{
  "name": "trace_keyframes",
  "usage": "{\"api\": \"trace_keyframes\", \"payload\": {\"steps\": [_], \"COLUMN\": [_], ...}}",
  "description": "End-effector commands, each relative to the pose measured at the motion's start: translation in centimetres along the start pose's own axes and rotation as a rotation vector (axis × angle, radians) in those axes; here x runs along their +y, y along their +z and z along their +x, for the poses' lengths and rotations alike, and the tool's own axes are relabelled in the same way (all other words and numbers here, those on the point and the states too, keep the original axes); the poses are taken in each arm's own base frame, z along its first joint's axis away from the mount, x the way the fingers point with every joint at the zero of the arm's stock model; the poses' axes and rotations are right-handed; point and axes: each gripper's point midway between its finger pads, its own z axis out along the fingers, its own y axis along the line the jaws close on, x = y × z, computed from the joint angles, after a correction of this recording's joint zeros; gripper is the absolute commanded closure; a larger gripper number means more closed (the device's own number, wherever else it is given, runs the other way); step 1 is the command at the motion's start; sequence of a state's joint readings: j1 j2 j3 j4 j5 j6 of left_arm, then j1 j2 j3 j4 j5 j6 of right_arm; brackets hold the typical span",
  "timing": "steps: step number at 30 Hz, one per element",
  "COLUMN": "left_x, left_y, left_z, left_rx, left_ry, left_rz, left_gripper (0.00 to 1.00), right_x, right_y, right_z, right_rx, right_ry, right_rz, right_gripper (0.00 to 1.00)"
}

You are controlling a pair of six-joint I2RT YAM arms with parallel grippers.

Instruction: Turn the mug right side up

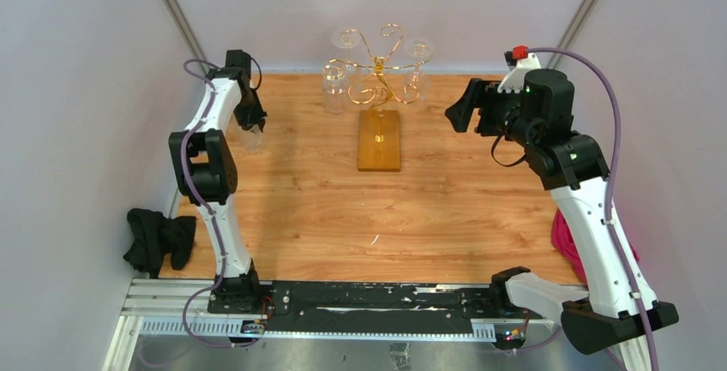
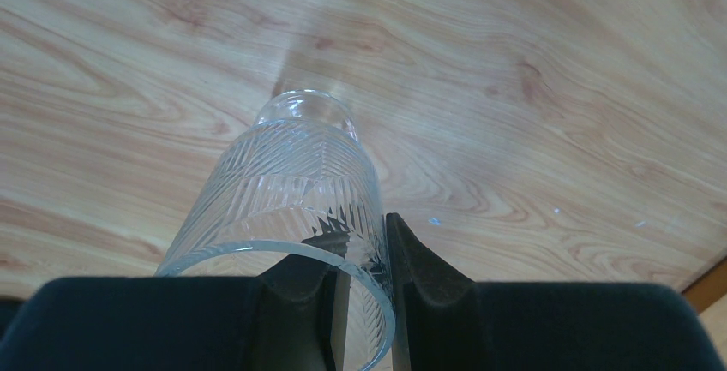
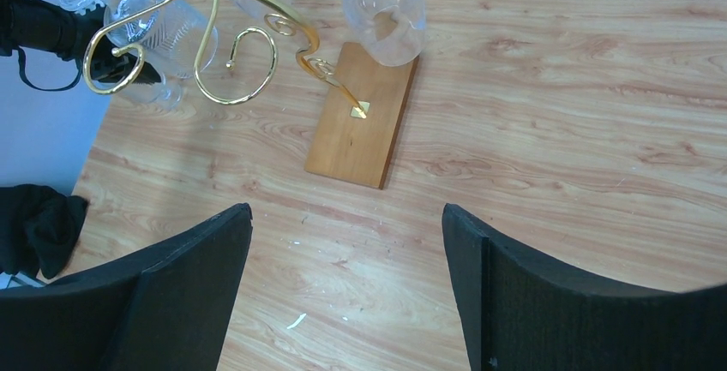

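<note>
The mug [image 2: 291, 174] is a clear glass one with a cut herringbone pattern. In the left wrist view its wide rim is at my fingers and its base points toward the wooden table [image 2: 557, 88]. My left gripper [image 2: 360, 230] is shut on the mug's wall, one finger inside the rim and one outside. From above, this gripper [image 1: 250, 121] is at the far left of the table with the mug [image 1: 251, 139] below it. I cannot tell whether the base touches the wood. My right gripper [image 3: 347, 212] is open and empty, raised at the far right [image 1: 459, 114].
A gold wire stand [image 1: 381, 67] on a wooden base [image 1: 380, 140] stands at the back centre with several clear glasses hung on it. A black cloth [image 1: 157, 238] lies off the table's left edge. Something pink [image 1: 561, 242] shows behind the right arm.
</note>
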State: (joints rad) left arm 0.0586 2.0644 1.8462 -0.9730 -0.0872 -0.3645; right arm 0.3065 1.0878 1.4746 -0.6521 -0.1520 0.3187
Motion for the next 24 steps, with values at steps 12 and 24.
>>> {"api": "trace_keyframes", "payload": {"steps": [12,24], "left_x": [0.9,1.2], "left_y": [2.1,3.3], "left_z": [-1.3,-0.8], "left_rx": [-0.021,0.0], "left_ry": [0.002,0.001], "left_rz": [0.014,-0.005], "left_gripper": [1.0,1.0], "right_x": [-0.2,-0.2], "right_y": [1.0,1.5], "right_z": [0.6,1.1], "right_rx": [0.012,0.026], "right_ry": [0.028,0.043], "right_rz": [-0.024,-0.039], "right_gripper": [0.13,0.13]}}
